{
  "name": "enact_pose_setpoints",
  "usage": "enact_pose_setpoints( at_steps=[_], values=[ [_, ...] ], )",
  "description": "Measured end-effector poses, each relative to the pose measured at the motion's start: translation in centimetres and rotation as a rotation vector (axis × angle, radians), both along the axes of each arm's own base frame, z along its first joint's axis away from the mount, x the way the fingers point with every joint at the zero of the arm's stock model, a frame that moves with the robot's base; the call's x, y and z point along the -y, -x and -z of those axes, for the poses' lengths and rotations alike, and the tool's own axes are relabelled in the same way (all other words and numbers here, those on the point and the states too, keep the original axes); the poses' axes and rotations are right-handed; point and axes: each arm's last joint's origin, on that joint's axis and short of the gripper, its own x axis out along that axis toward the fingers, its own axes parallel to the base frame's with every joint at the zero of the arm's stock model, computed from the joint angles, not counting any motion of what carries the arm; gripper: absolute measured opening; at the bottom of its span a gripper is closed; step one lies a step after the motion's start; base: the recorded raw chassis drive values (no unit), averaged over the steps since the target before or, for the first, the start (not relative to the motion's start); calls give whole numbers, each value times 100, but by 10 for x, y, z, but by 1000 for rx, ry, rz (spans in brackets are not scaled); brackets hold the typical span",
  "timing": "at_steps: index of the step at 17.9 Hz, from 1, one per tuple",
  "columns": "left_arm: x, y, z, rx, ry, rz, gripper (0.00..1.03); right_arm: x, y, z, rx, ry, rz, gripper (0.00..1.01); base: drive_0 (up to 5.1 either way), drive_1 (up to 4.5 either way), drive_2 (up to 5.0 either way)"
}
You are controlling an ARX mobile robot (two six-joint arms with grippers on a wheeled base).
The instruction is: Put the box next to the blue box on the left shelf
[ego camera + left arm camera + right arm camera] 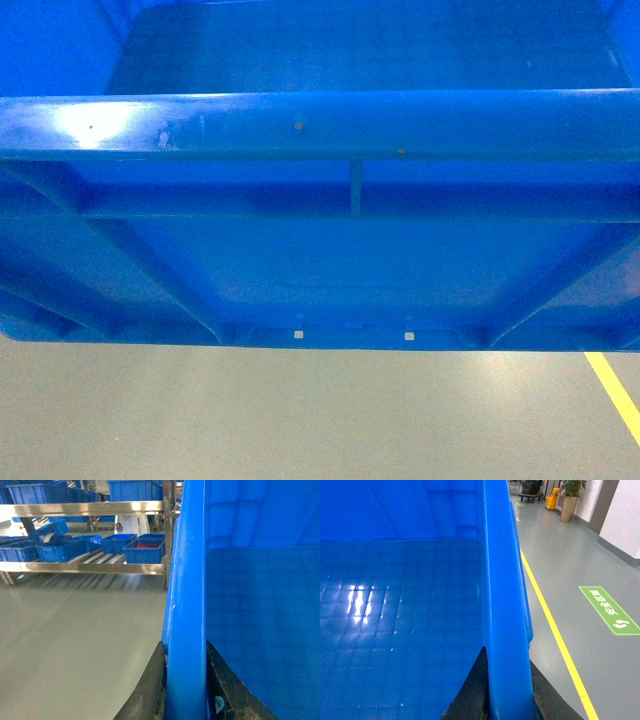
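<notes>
The box (320,250) is a large blue plastic crate held up off the grey floor, filling most of the head view; neither gripper shows there. In the left wrist view my left gripper (185,690) is shut on the box's left rim (185,605), one dark finger on each side of the wall. On the opposite rim (502,605), my right gripper (509,690) is shut in the same way. The box's inside (395,620) is bare. Far off to the left stands a steel shelf (85,567) with several blue boxes (144,550); which one the task means I cannot tell.
Grey floor lies between me and the shelf (75,640). A yellow floor line (555,630) runs along the right side, also seen in the head view (615,395). Beyond it are a green floor sign (610,610), a potted plant (568,500) and a wall.
</notes>
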Motion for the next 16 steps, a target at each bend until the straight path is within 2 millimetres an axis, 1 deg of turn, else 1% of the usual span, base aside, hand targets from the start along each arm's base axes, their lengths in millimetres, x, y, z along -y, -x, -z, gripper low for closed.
enact_pose_setpoints(
  at_steps=[16],
  values=[
    [0,0,0,-2,-1,0,13,0,0,0,-1,0,0,8,-2,400,-403]
  ],
)
